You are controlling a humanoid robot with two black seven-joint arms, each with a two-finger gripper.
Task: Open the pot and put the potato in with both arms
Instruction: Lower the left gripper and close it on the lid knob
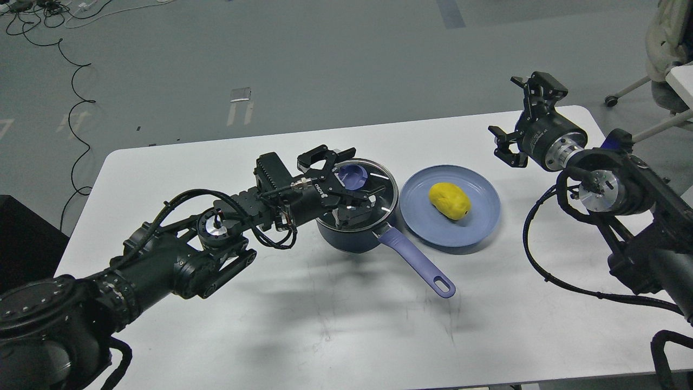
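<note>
1. A white table [335, 325] with rounded corners stands on a grey floor [325, 59]; black cables [76, 108] trail over the floor at 10 o'clock, and a chair [668, 49] is cut off by the frame edge at 2 o'clock.
2. The pot [352, 238] sits near the table's middle, its lavender handle [417, 260] pointing toward 5 o'clock. A glass lid [379, 189] with a purple knob [351, 176] still covers it.
3. The potato [449, 201] lies on a light-blue plate [476, 227], just beside the pot at its 3 o'clock.
4. The left gripper [333, 162] hangs over the lid, fingers spread on either side of the knob; whether they touch it cannot be told, since the dark claws and their reflection in the glass blur together.
5. The left arm hides the pot's left wall and much of the lid.
6. The right gripper [514, 119] is raised over the table's far right corner at 2 o'clock, well apart from the plate, its claws wide apart and empty.
7. The right arm's lower links run out of frame at 4 o'clock.
</note>
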